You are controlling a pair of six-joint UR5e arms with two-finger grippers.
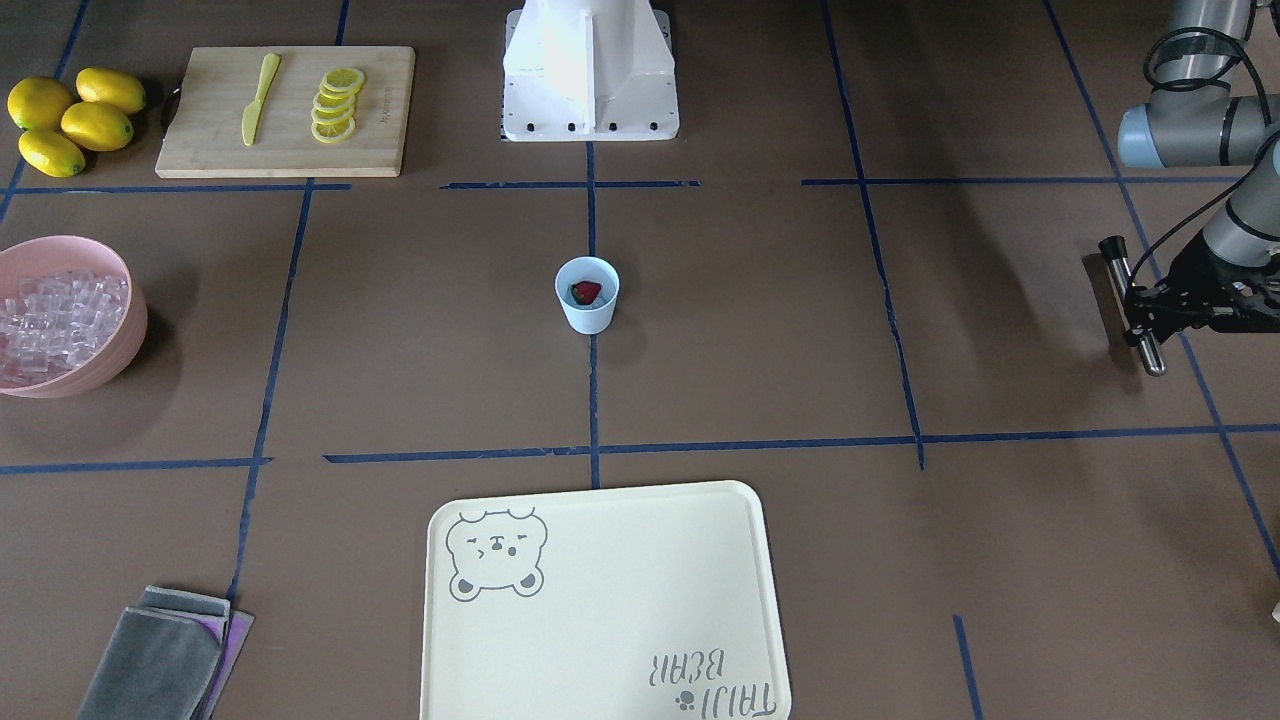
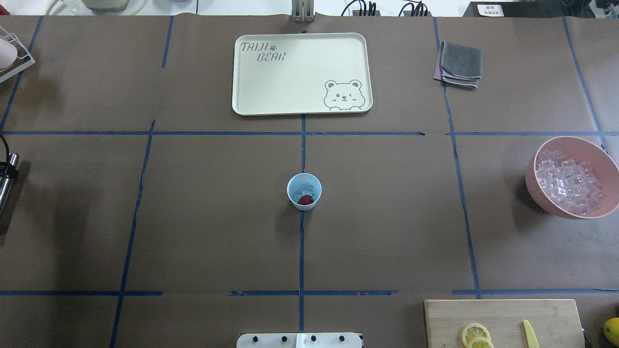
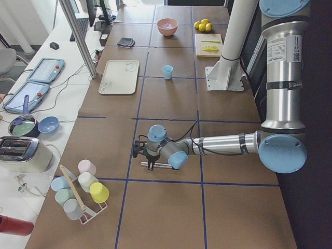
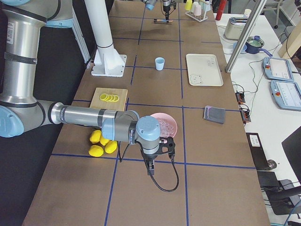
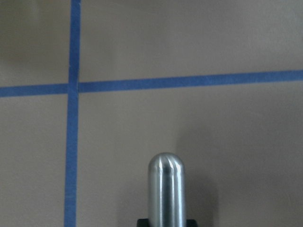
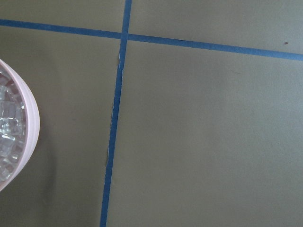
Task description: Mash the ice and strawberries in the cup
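In the front-facing view, the cup [image 1: 587,295] stands upright at the middle of the tabletop [image 1: 760,330], on a tape line, with the strawberry [image 1: 586,292] inside. Your left end effector [image 1: 1140,312] is well off to the side, opening around a metal rod [image 1: 1150,358] low over the tabletop.

From overhead, the cup is a pale blue, tapered tumbler with no handle. Clear ice [image 2: 309,186] lies in it beside the red, green-topped strawberry. More ice fills the pink bowl [image 2: 531,186], well apart.

In the left side view, the rod lies about level under the near arm.

In the right side view, your right end effector [image 4: 153,164] hovers just beside the bowl; it is wide open.

The left wrist view shows only the rod's rounded tip. The right wrist view shows only the bowl's rim, ice inside it and taped tabletop.

The cup looks light and thin-walled, so expect it to slide or tip under a push. Steady it from the side, around its wall. The ice is probably hard and slippery, so press straight down.
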